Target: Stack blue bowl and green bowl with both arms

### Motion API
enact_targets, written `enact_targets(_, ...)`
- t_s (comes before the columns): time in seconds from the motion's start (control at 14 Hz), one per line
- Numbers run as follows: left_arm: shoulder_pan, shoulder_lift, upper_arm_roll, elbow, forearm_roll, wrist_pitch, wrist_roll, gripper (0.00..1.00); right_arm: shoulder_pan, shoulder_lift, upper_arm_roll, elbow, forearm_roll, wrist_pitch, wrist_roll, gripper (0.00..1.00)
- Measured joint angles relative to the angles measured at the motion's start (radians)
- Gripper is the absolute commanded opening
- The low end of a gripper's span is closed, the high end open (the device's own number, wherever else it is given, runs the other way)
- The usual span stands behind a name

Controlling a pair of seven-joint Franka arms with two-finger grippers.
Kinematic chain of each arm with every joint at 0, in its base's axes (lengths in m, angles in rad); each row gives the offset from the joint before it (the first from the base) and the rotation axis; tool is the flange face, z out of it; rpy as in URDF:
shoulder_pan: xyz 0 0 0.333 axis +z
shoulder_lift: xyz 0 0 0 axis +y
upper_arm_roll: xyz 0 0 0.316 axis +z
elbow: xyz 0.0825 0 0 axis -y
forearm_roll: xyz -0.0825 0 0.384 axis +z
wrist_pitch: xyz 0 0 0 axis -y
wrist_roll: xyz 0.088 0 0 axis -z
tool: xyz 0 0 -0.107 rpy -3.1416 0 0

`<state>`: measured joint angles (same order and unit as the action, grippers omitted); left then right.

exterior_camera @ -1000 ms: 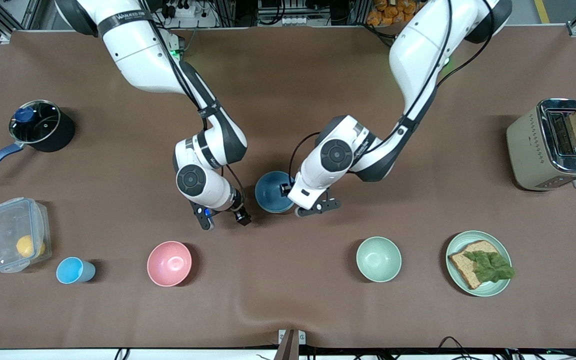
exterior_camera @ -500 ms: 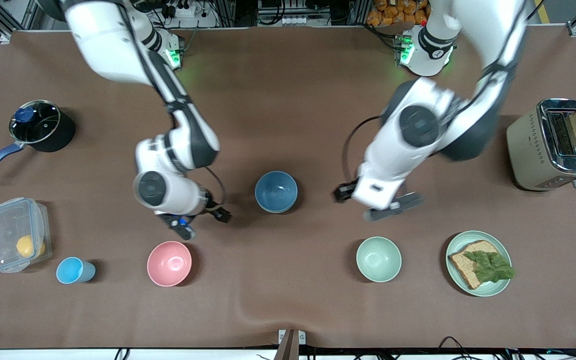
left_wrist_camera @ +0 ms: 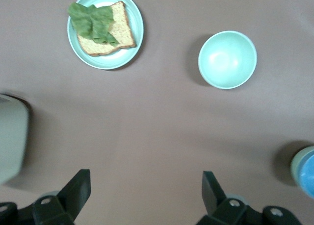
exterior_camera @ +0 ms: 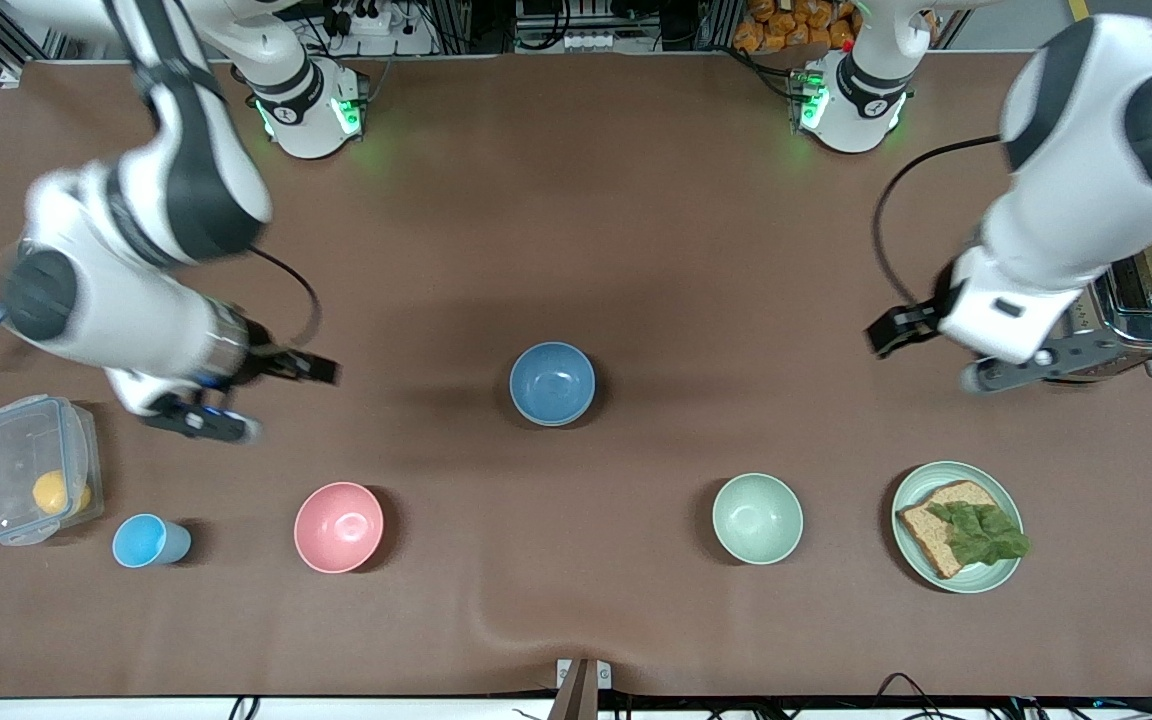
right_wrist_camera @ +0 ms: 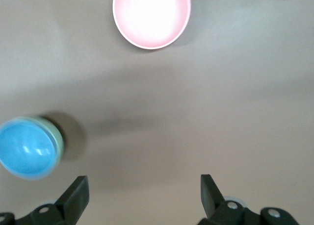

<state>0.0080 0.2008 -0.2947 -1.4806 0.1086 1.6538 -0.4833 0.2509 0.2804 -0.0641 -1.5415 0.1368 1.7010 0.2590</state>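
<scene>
**Bowls nested at centre frame, both grippers up and wide**

The brown table [exterior_camera: 576, 200] fills the front view, with a broad bare stretch across its upper half and a bare band along its lower edge.

The left arm hangs at its own end of the table. The left gripper [exterior_camera: 931, 357] is in the air over bare cloth just beside the toaster [exterior_camera: 1106, 290], its fingers spread wide and empty. The right gripper [exterior_camera: 281, 400] is up over bare cloth at the right arm's end, near the clear lidded container [exterior_camera: 36, 468], fingers likewise far apart and holding nothing. A pot [exterior_camera: 86, 250] is partly hidden by that arm.

Low in the frame stand a green plate [exterior_camera: 956, 575] with bread and lettuce, a pale mint bowl [exterior_camera: 757, 518] and a pink bowl [exterior_camera: 338, 527], then a small blue cup [exterior_camera: 149, 541].

The blue bowl [exterior_camera: 552, 383] sits at the middle of the frame, well apart from everything, with open table all round it. The right wrist view shows it resting inside the green bowl [right_wrist_camera: 60, 141], whose rim peeps out along one side.
</scene>
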Motion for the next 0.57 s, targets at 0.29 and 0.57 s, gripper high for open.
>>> enact_targets(0.29, 0.003, -0.127, 0.117, -0.106, -0.036, -0.01, 0.188, 1.0, -0.091, -0.161, -0.002, -0.002, -0.098, -0.08, -0.271, 1.0)
enact_targets(0.57, 0.0, -0.177, 0.14, -0.127, -0.039, -0.034, 0.228, 1.0, -0.165, -0.27, -0.002, -0.008, -0.143, -0.106, -0.368, 1.0)
